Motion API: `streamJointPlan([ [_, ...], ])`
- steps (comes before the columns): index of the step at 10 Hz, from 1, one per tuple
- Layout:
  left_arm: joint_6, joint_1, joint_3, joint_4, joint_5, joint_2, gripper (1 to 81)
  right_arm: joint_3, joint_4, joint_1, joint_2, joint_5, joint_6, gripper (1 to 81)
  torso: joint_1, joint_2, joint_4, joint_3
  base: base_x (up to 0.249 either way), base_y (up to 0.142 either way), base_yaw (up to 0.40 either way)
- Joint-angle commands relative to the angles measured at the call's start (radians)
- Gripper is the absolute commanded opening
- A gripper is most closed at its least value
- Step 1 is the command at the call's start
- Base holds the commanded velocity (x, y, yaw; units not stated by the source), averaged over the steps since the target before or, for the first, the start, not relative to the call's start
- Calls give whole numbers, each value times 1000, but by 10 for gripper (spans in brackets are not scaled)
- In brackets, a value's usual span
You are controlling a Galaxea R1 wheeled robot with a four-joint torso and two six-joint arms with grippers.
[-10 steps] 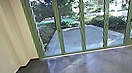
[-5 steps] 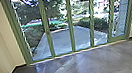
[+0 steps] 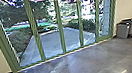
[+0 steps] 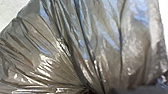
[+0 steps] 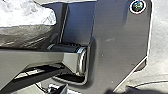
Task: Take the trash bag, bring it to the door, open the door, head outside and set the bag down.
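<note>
Carrying the trash bag to the door, by the look of it, and still indoors.
The glass wall spans the floor's far edge; beyond it lies paving. A narrower panel with a deeper bottom rail, at the wall's right end, is probably the door, and looks closed. Grey bins stand near the floor's far right corner. Reaching that panel calls for a steady approach, squared up, the bag clear of the frame. The head view gives the route; the left wrist view gives the bag close up, its plastic drawn into tight folds; the right wrist view adds shiny plastic, likely the same bag, by the robot's dark plate. I cannot tell how open either gripper is, or what it grips.
</note>
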Motion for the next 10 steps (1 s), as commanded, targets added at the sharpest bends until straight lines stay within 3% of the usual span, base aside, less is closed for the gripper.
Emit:
streamJointPlan([
  [1, 6, -56, 4, 0, 80, 1, 10, -2, -1, 49, 1, -70, -2, 811, 0, 0, 0, 0, 0, 0, -237],
  [6, 7, -56, 6, 0, 80, -5, 10, -2, -1, 49, 1, -70, -2, 811, 0, 0, 0, 0, 0, 0, -150],
  [10, 7, -54, 6, -3, 78, -8, 10, -2, -1, 49, 3, -70, -2, 811, 0, 0, 0, 0, 0, 0, 0],
])
